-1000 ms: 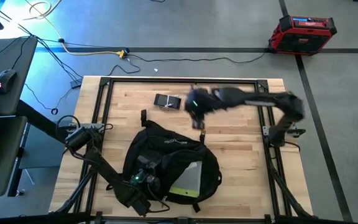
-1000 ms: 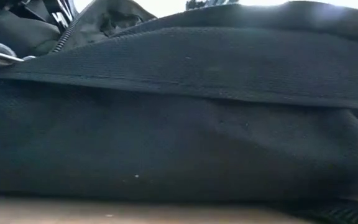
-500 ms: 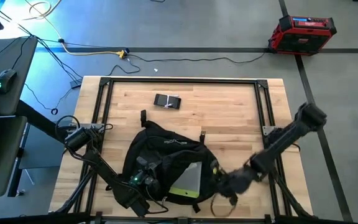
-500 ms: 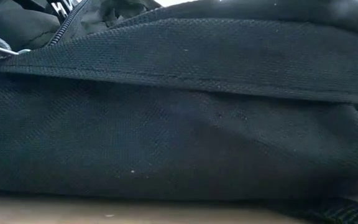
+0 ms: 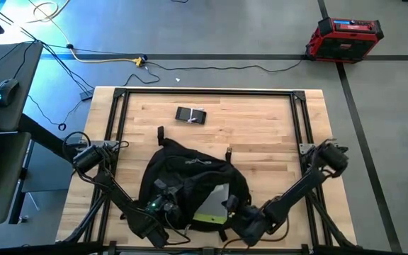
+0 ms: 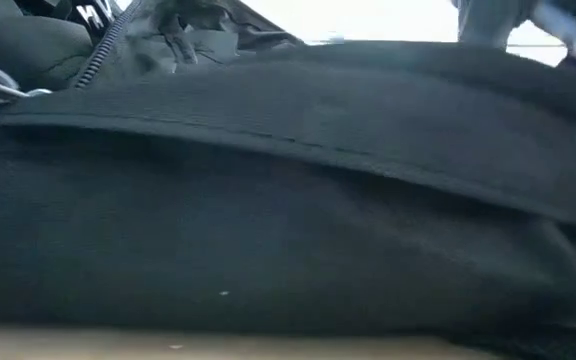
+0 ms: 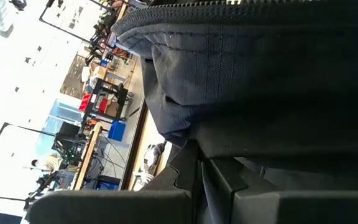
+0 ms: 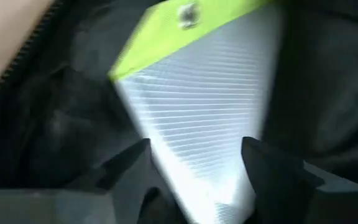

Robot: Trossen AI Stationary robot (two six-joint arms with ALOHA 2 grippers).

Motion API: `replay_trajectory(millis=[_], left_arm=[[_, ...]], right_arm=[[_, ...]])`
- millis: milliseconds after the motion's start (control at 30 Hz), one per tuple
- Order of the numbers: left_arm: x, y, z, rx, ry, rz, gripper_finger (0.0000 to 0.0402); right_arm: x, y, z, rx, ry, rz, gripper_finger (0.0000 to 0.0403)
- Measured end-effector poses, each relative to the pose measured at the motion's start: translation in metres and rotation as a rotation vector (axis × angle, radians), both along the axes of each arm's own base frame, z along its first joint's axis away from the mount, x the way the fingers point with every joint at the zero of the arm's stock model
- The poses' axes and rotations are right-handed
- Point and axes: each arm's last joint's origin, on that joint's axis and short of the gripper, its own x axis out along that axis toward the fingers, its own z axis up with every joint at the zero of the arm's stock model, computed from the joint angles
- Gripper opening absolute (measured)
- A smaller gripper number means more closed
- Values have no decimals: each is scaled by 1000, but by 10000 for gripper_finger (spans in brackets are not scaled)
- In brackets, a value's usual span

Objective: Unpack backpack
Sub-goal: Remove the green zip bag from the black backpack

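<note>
While the large rounded black fabric backpack (image 5: 193, 188) lies unzipped at the six o'clock side of the pale wooden table (image 5: 261, 127), the right gripper (image 5: 234, 212) sits at its four o'clock edge, fingers spread on either side of a translucent ribbed pouch with neon-yellow trim (image 8: 204, 118) inside the opening, not visibly clamping it. At the bag's seven o'clock edge, the left gripper (image 5: 156, 207) is clenched on black fabric. A small dark rectangular device (image 5: 190, 115) rests toward twelve o'clock, well apart.
</note>
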Motion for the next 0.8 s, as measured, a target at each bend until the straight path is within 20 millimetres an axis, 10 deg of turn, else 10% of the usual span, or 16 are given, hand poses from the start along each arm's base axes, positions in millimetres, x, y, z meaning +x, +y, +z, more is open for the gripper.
replay_trajectory(millis=[800], left_arm=[[12, 5, -3, -95, 19, 38, 0]], right_arm=[[67, -42, 6, 184, -239, -143, 242]])
